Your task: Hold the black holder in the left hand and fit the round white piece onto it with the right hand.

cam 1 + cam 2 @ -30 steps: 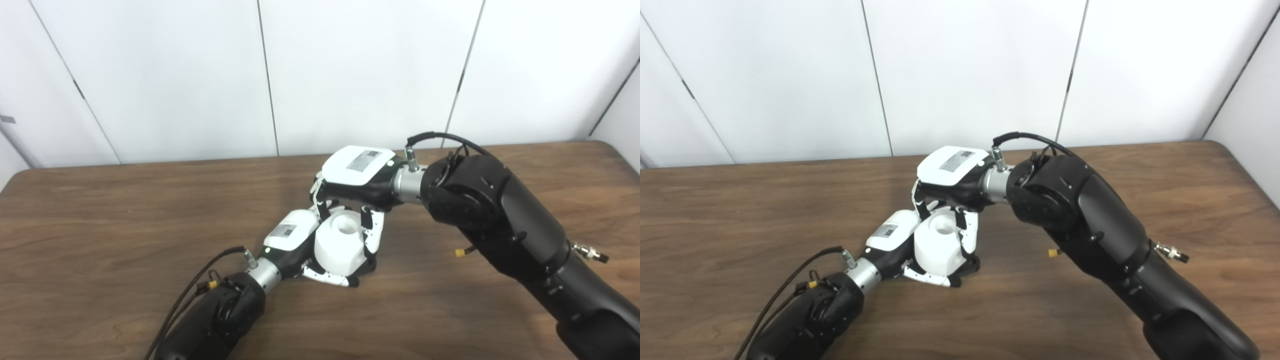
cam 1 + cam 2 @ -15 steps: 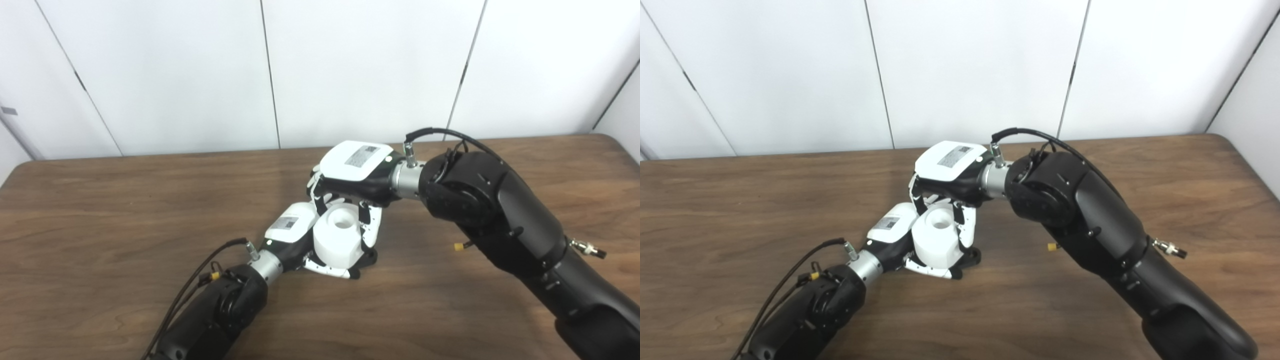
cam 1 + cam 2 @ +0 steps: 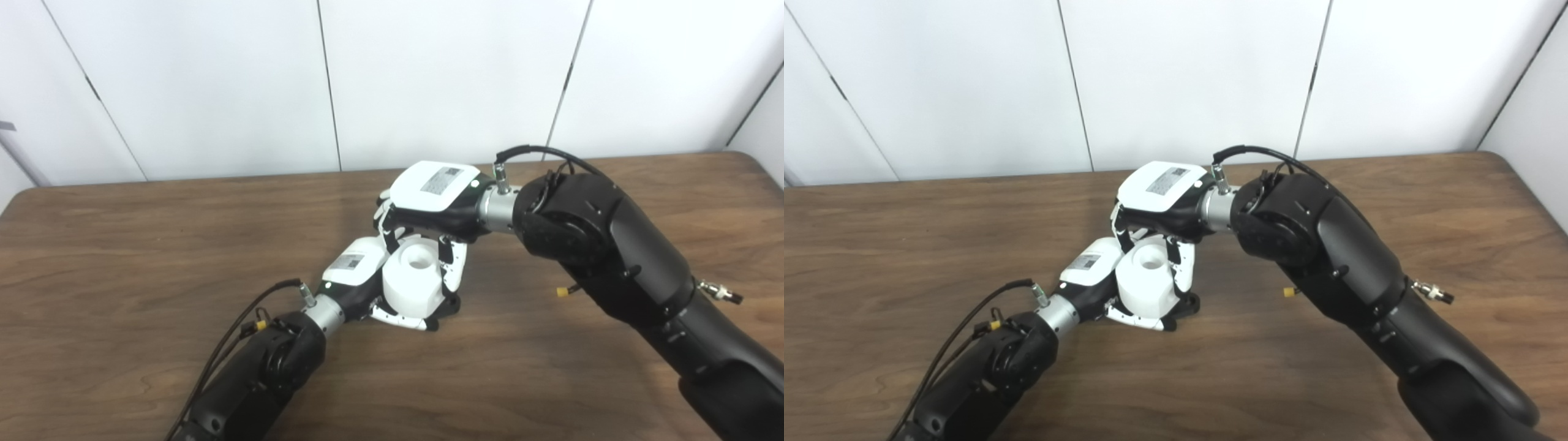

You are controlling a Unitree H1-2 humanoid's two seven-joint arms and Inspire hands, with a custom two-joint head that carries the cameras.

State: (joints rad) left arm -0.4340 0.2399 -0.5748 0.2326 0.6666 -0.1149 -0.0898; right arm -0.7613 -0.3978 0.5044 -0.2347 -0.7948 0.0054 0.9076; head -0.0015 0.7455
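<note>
The round white piece (image 3: 413, 282) is seen low near the middle of the wooden surface (image 3: 122, 257), between both hands, apparently set on the black holder (image 3: 450, 304), of which only a dark edge shows beneath it. The left hand (image 3: 367, 288) is wrapped around the base from the left, presumably on the holder, though the grip itself is hidden. The right hand (image 3: 429, 214) is arched over the top with fingers (image 3: 456, 272) down the piece's sides, holding it. Fitting is judged nearly done; full seating cannot be confirmed, and release is left.
</note>
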